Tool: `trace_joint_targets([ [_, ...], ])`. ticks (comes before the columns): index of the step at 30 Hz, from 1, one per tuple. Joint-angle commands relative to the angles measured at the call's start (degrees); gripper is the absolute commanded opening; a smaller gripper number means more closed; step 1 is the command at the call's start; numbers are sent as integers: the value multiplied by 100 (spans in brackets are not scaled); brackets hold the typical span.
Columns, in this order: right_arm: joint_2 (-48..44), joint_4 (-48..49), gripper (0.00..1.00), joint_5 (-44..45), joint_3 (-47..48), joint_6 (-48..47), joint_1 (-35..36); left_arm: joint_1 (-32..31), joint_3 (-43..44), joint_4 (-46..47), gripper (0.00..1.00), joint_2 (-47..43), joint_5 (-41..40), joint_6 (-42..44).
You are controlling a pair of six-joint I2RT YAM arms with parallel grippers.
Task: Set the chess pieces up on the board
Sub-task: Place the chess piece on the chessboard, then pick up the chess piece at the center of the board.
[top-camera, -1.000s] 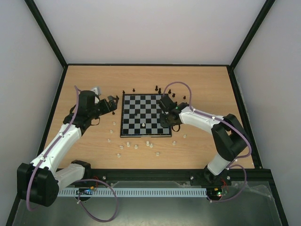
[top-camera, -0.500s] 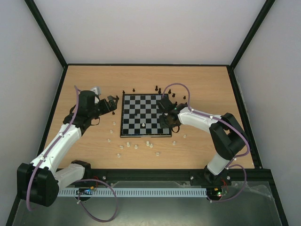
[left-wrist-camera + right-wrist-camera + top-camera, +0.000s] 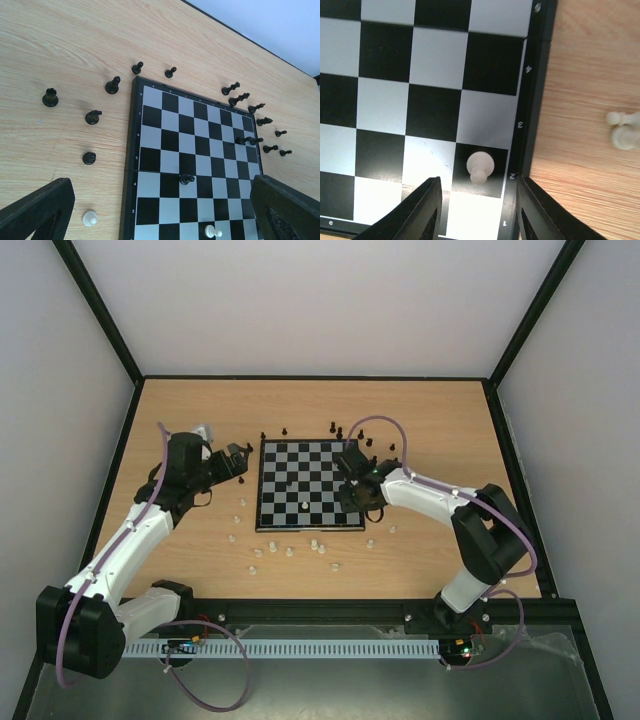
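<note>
Behind my matte black left gripper [image 3: 162,200] and right gripper [image 3: 477,195]: white arm shells [image 3: 130,535], black joints [image 3: 490,540], looping purple cables [image 3: 376,417].

Bright, even light on the pale wooden tabletop [image 3: 420,410], shadows faint. Right wrist view: glare whitens the black-and-silver chequered board [image 3: 427,155] toward six o'clock. Left wrist view crisp, but the left pincer [image 3: 161,180], black fingers [image 3: 35,212] at five and seven o'clock, blurs.

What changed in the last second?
The right end effector opened and let go of the white pawn, which stands free on a dark edge square of the board. The arm barely shifted. The left end effector stayed wide open beside the board, and the other pieces did not move.
</note>
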Motion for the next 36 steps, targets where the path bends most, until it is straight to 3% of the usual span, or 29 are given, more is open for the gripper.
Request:
trace_joint_targets([
  [1,-283,-482,43,530,194,35,-37,-26,43,-136,99,-10,-120,-57],
  [14,-229,-59,35,514,-205,54,-1224,-20,105,-192,99,-26,-83,10],
  [36,176,94,20,526,-374,-12,-1351,-25,70,-155,100,17,-93,29],
])
